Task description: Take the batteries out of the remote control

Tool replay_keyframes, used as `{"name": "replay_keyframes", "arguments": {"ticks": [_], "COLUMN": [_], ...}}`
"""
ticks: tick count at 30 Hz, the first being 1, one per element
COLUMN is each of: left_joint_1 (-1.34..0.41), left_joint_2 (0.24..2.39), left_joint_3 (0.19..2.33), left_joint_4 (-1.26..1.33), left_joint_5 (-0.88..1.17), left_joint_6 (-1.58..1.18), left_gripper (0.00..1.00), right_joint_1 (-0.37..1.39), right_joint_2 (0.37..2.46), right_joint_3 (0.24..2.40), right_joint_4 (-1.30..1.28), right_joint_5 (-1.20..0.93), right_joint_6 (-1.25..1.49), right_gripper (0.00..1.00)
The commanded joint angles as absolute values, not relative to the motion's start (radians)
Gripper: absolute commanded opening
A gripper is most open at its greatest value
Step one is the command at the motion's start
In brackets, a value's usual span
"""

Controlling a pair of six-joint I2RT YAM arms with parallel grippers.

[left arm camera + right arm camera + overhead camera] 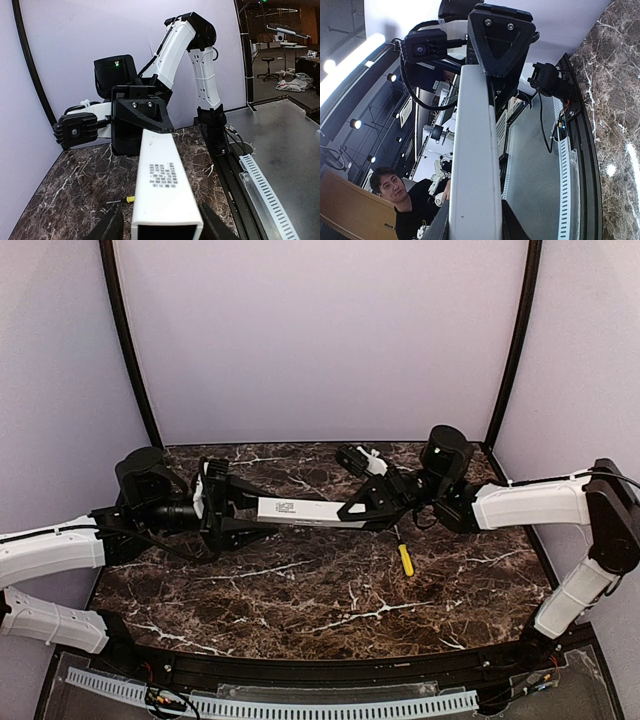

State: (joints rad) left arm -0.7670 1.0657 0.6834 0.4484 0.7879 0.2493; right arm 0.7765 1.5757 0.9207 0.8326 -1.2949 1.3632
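Slim white bar-shaped remote control (300, 510) hung aloft; right gripper (352, 510) clamped one end, left gripper was closing on the other. Likely next: exposing batteries.

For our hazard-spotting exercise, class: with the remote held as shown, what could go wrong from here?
1. Right jaws clamp the remote control by one end, left jaws are closing on the other, in the air above the marble table; uneven closing could slip the held end free and drop it.
2. No battery shows; one freed here might roll away, perhaps near the screwdriver.
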Motion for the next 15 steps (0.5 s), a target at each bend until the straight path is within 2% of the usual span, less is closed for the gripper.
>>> {"name": "replay_keyframes", "arguments": {"ticks": [1,7,12,14,15], "left_joint_1": [-0.769,-0.769,-0.769,-0.770,-0.770], "left_joint_2": [1.048,1.044,1.035,1.031,1.028], "left_joint_3": [0.669,0.663,0.656,0.654,0.654], "left_joint_4": [0.471,0.485,0.500,0.500,0.499], "left_joint_5": [0.795,0.786,0.783,0.785,0.787], "left_joint_6": [0.243,0.239,0.236,0.237,0.238], "left_gripper": [0.47,0.32,0.24,0.17,0.10], "right_joint_1": [0.787,0.787,0.788,0.788,0.788], "right_joint_2": [1.588,1.598,1.604,1.607,1.610], "right_joint_3": [0.954,0.948,0.940,0.939,0.941], "right_joint_4": [0.901,0.938,0.947,0.947,0.944], "right_joint_5": [-1.307,-1.307,-1.302,-1.300,-1.299], "right_joint_6": [1.376,1.397,1.402,1.404,1.404], "right_gripper": [0.00,0.00,0.00,0.00,0.00]}}
